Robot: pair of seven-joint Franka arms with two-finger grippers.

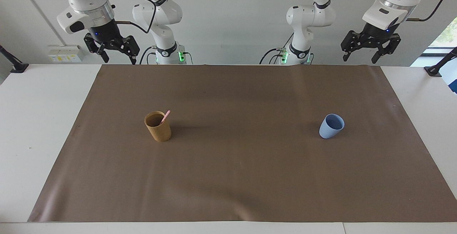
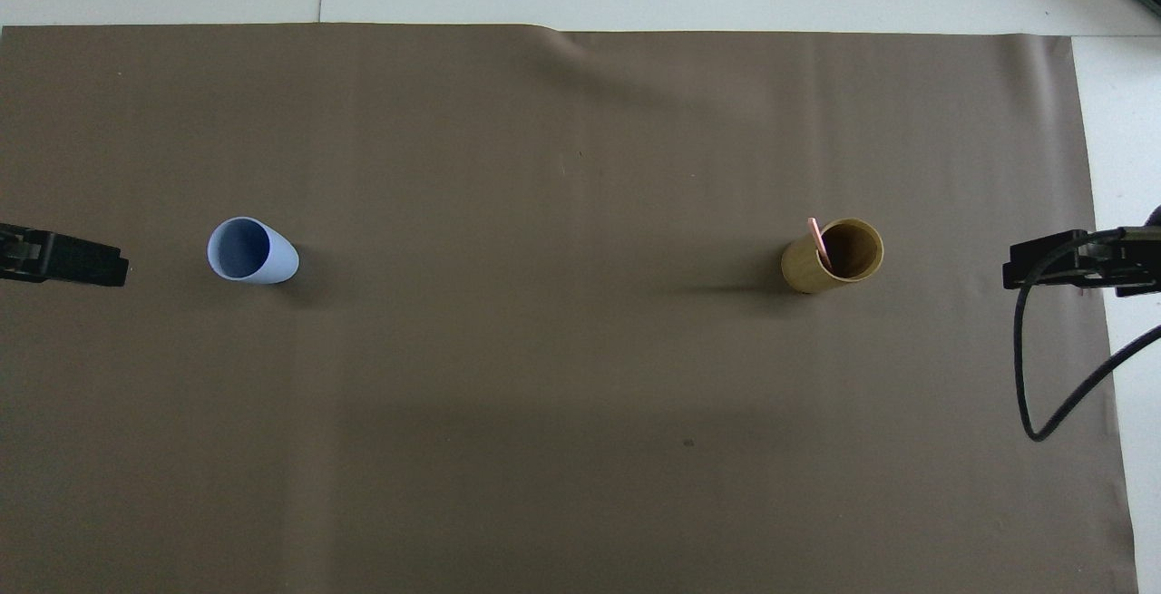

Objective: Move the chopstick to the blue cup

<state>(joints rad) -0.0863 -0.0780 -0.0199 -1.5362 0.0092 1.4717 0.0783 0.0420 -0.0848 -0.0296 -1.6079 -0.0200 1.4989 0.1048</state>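
A thin pale-pink chopstick (image 1: 165,117) (image 2: 818,241) leans inside a tan-brown cup (image 1: 158,127) (image 2: 830,258), its top poking above the rim. The cup stands upright on the brown mat toward the right arm's end. The light-blue cup (image 1: 331,126) (image 2: 248,251) stands upright and empty toward the left arm's end. My right gripper (image 1: 119,56) hangs open high above the mat's right end, holding nothing. My left gripper (image 1: 360,55) hangs open at the same height at its own end, also holding nothing. In the overhead view only the tip of the left gripper (image 2: 113,265) and the tip of the right gripper (image 2: 1016,269) show.
A brown mat (image 1: 242,177) (image 2: 562,413) covers most of the white table (image 1: 39,127). Black clamp mounts (image 1: 16,66) (image 1: 437,68) sit at the table's two ends near the robots. A black cable (image 2: 1043,376) loops down from the right arm.
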